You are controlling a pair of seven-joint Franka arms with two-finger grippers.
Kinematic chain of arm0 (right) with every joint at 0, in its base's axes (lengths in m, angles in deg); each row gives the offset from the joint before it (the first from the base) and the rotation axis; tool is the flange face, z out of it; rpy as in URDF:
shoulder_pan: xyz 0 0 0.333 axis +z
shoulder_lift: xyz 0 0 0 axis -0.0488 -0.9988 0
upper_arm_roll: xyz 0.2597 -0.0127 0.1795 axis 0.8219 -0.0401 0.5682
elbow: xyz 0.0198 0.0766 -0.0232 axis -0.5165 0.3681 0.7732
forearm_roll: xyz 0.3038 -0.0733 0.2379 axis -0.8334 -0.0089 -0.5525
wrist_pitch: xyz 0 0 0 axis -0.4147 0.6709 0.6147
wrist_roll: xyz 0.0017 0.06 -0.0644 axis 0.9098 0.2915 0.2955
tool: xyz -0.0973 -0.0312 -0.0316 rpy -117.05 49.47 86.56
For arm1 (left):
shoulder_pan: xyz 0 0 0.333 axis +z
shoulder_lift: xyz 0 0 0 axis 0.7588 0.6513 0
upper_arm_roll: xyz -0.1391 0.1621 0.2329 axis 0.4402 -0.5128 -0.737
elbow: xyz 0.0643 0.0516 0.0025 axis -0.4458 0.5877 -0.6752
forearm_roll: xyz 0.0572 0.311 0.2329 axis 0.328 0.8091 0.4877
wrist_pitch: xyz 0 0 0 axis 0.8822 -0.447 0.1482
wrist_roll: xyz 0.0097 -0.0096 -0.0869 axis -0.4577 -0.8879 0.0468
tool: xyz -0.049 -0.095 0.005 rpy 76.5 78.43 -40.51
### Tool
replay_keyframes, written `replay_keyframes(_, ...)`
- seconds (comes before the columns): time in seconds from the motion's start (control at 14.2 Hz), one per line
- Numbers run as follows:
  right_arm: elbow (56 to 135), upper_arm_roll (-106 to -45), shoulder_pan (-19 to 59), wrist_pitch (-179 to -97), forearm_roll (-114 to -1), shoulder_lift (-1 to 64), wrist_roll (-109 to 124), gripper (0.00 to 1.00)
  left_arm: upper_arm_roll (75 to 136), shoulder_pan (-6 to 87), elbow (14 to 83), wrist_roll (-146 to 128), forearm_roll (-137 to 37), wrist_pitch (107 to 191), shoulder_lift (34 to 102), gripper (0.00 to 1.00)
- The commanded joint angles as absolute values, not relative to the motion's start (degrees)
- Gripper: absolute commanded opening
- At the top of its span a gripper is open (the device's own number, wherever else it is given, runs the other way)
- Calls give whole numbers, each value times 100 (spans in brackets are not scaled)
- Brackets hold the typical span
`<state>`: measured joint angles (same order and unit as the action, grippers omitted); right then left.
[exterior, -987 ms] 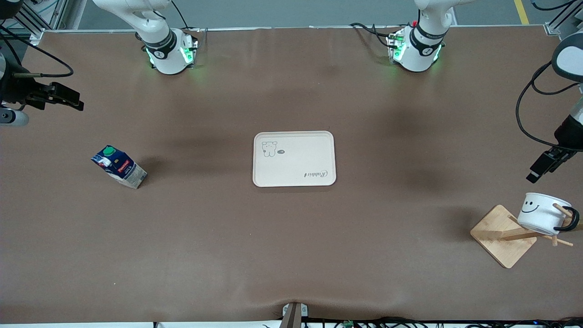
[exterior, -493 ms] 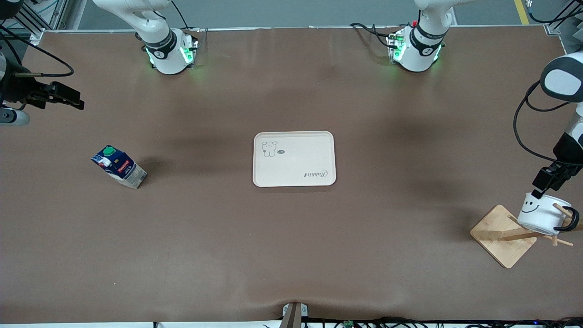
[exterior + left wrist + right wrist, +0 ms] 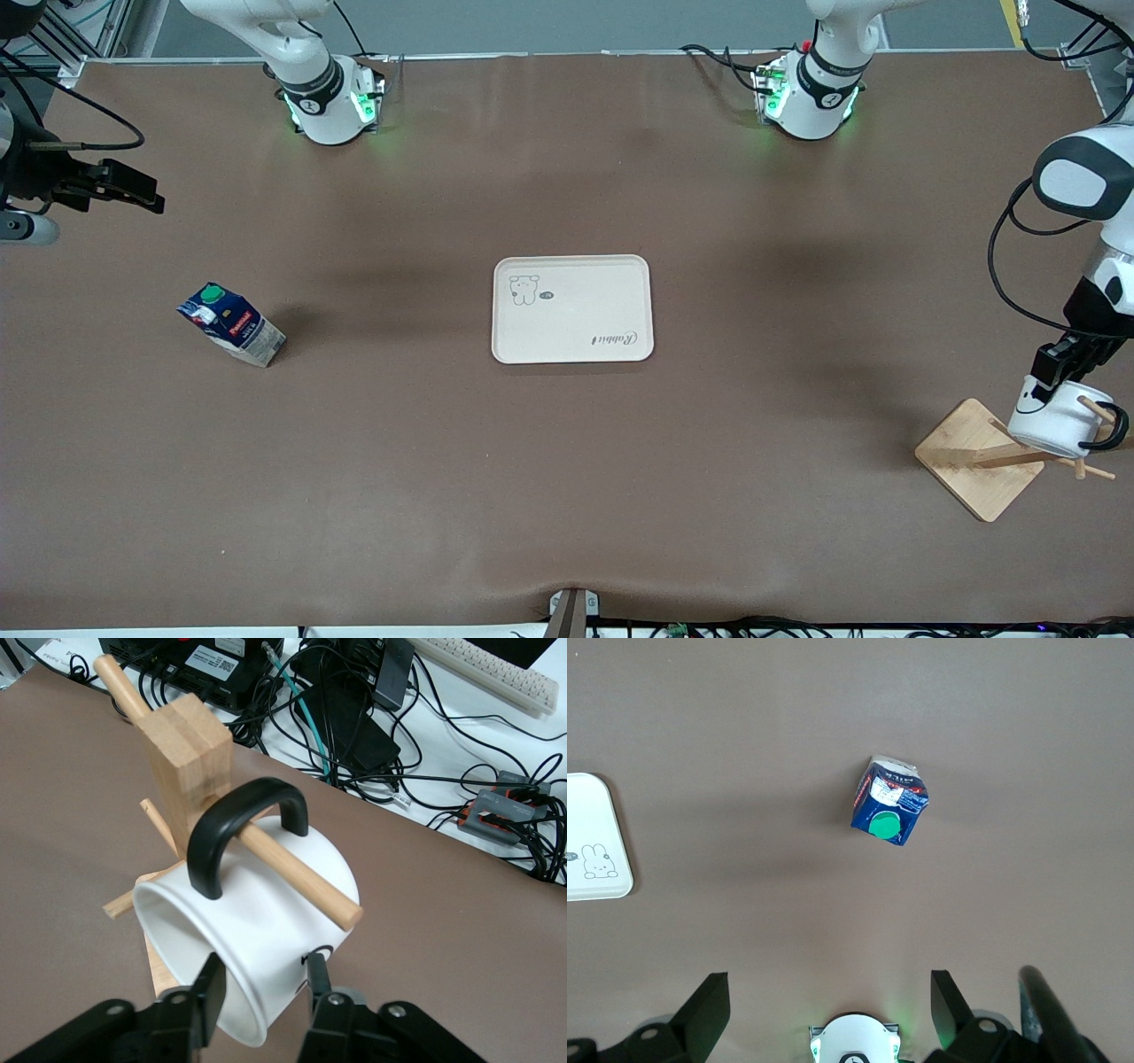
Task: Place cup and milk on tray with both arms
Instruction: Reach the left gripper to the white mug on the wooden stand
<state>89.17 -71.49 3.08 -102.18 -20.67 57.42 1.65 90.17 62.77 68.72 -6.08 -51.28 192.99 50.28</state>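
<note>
- Cream and flat, the tray [image 3: 572,309] lies mid-surface with rounded corners, a small rabbit drawing at one corner and cursive lettering at the corner diagonally across; nothing rests on it.
- White with a black loop handle, the cup [image 3: 1056,425] hangs tilted on a peg of the wooden rack [image 3: 983,459], well away from the tray toward my left arm's end of the surface and nearer the front camera than the tray.
- My left wrist view shows the peg running through the handle and the cup's open mouth turned toward my wrist [image 3: 257,930]; only part of the black face marking shows.
- My left end effector [image 3: 1060,364] is down at the cup's rim: one finger [image 3: 205,1001] sits inside the mouth, the other against the outer wall, straddling the wall. I cannot tell whether they press it yet.
- Dark blue with a round green cap, a red label band and a pale lower part, the milk [image 3: 232,325] stands on the surface well away from the tray toward my right arm's end.
- My right end effector [image 3: 115,188] waits in the air near that end of the surface, fingers [image 3: 709,1010] spread wide and holding nothing, with the milk [image 3: 889,802] and a corner of the tray [image 3: 598,837] visible below it.
</note>
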Motion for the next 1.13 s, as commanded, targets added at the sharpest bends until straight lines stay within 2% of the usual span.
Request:
replay_keyframes(0.0, 8953, -7068, 209, -10192, -2133, 5793, 153, 100, 9052, 6246, 6753, -439, -5257, 19372, 5096, 31)
replay_keyframes(0.14, 8970, -7068, 209, -10200, -2133, 5784, 153, 100, 9245, 6280, 6761, -457, -5266, 19354, 5026, 21)
replay_keyframes(0.28, 8962, -7068, 201, -10209, -2133, 5775, 153, 100, 9333, 6272, 6761, -448, -5266, 19328, 4973, 8)
replay_keyframes(0.42, 8961, -7068, 209, -10200, -2133, 5775, 153, 100, 9378, 6263, 6761, -457, -5266, 19284, 4920, 0)
replay_keyframes(0.7, 8953, -7059, 209, -10200, -2133, 5775, 144, 100, 9589, 6272, 6761, -492, -5231, 18960, 4745, 0)
replay_keyframes(1.06, 8944, -7059, 279, -10209, -2133, 5766, 144, 100, 9790, 6263, 6770, -650, -5231, 18125, 4350, 0)
